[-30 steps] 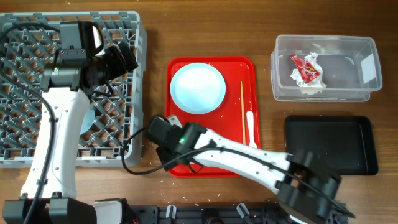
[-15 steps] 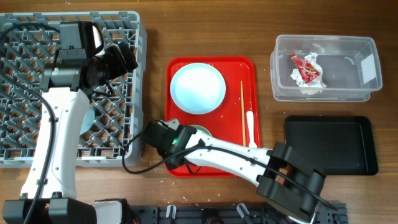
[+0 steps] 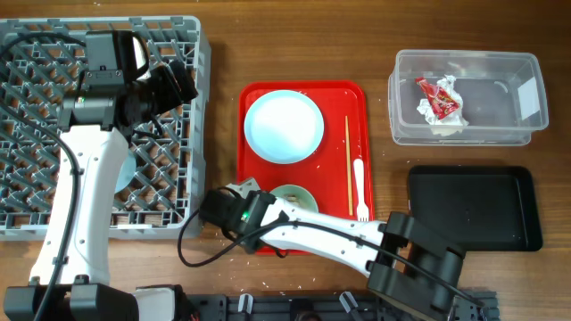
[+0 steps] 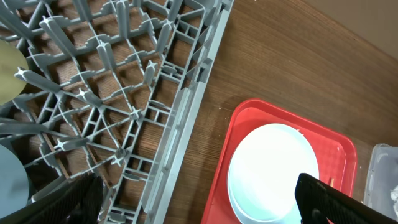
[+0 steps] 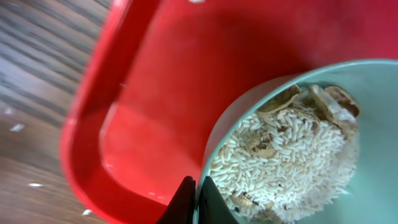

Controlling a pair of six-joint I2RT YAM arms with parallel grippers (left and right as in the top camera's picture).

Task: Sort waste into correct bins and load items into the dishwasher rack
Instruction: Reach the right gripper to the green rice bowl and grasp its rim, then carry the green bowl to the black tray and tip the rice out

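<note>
The pale green bowl [image 3: 294, 198] sits on the red tray [image 3: 339, 98], with rice-like scraps [image 5: 286, 155] inside it. My right gripper [image 5: 194, 200] is shut on the bowl's near-left rim; in the overhead view this right gripper [image 3: 266, 200] is at the tray's front left. A pale blue plate [image 3: 284, 127], a wooden stick [image 3: 347, 160] and a white fork [image 3: 359, 187] also lie on the tray. My left gripper [image 4: 198, 190] hangs open over the right edge of the grey rack [image 3: 53, 192], holding nothing. A pale blue bowl [image 4: 11, 183] rests in the rack.
A clear tub [image 3: 522, 67] at the back right holds a red wrapper [image 3: 437, 96] and a white napkin [image 3: 442, 123]. A black tray [image 3: 473, 207] lies in front of the tub. Small crumbs dot the table near the red tray's front edge.
My right gripper closed onto the green bowl's rim, and its arm swung left and toward the front edge, uncovering the bowl. The left arm has not moved.
</note>
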